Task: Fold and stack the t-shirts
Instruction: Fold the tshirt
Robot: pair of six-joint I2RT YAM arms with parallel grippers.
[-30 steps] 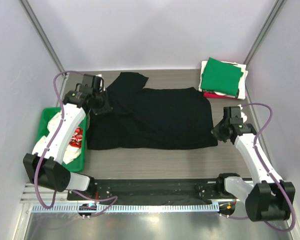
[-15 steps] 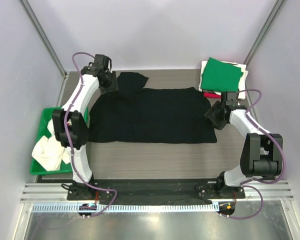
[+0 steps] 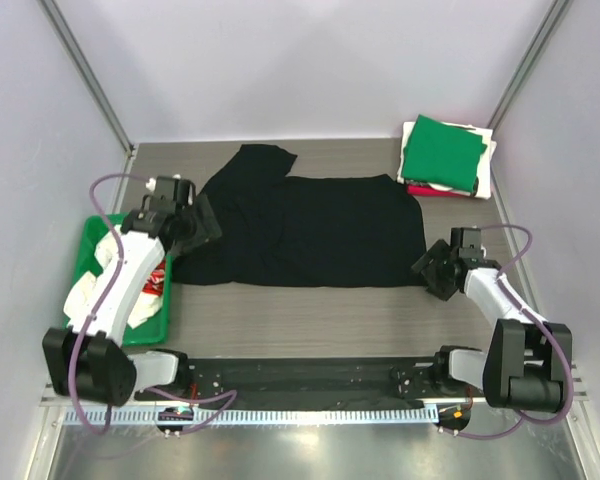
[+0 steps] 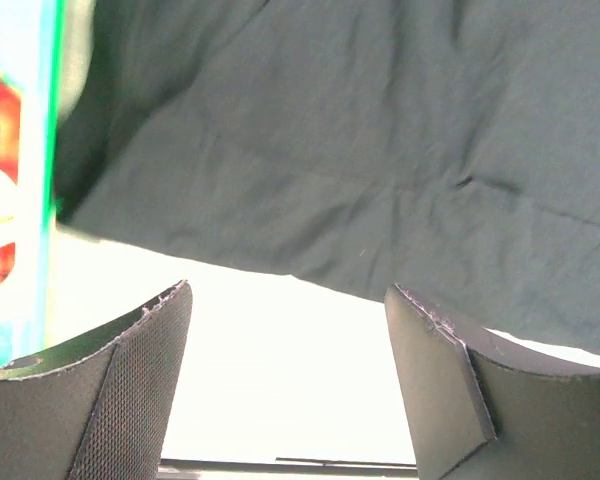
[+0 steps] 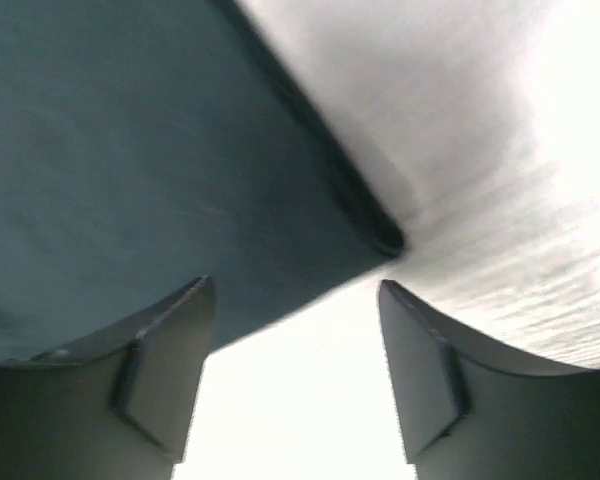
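The large black t-shirt (image 3: 310, 230) lies spread flat in the middle of the table, one sleeve pointing to the back. My left gripper (image 3: 205, 235) hovers at its left edge, open and empty. In the left wrist view the gripper (image 4: 288, 290) has bare table between its fingers and the black t-shirt (image 4: 330, 150) just beyond. At the shirt's near right corner, my right gripper (image 3: 427, 270) is also open. The right wrist view shows this gripper (image 5: 295, 283) empty, with the shirt's corner (image 5: 180, 150) ahead. A folded stack sits at the back right: green t-shirt (image 3: 442, 150) on top, red (image 3: 420, 189) below.
A green plastic tray (image 3: 88, 232) stands at the left, holding white cloths (image 3: 85, 295) and something red (image 3: 155, 280). Its rim (image 4: 50, 120) shows close to my left fingers. Grey walls close in the table on three sides. A metal rail (image 3: 310, 372) runs along the near edge.
Both grippers went from shut to open and let go of the black t-shirt. Both arms swung to the back and returned towards the near edge. The shirt's near edge now lies slightly farther back.
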